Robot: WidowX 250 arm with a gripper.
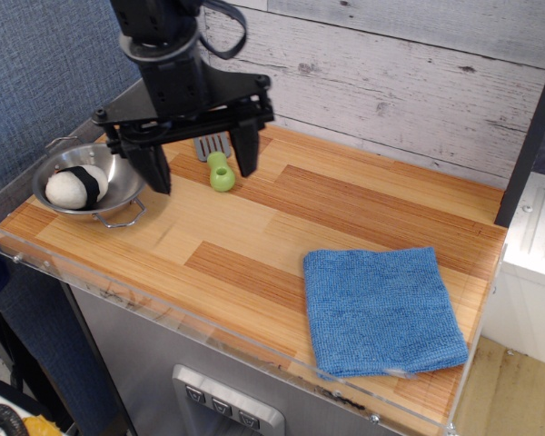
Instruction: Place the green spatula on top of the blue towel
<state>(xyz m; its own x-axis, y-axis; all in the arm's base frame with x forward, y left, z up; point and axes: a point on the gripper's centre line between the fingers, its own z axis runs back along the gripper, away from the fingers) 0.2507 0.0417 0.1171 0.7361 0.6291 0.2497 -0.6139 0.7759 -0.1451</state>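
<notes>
We see the spatula (218, 161) lying flat on the wooden worktop (282, 227), near the back left. Its long side runs from back to front. The grey blade points to the back wall and the green handle with the ring points to the front. Part of the blade is hidden behind the black hand (201, 166).

The hand hangs over the spatula with its two fingers (245, 151) wide apart. One finger is just left of the spatula and the other is just right of it. It holds nothing. We cannot tell if the fingertips touch the worktop.

A metal bowl (118, 162) sits just left of the hand, with a white ball with a black band (71, 186) in it. The left finger is close to the bowl.

The towel (380, 309) lies flat at the front right, well apart from the spatula. The wood between them is bare.
</notes>
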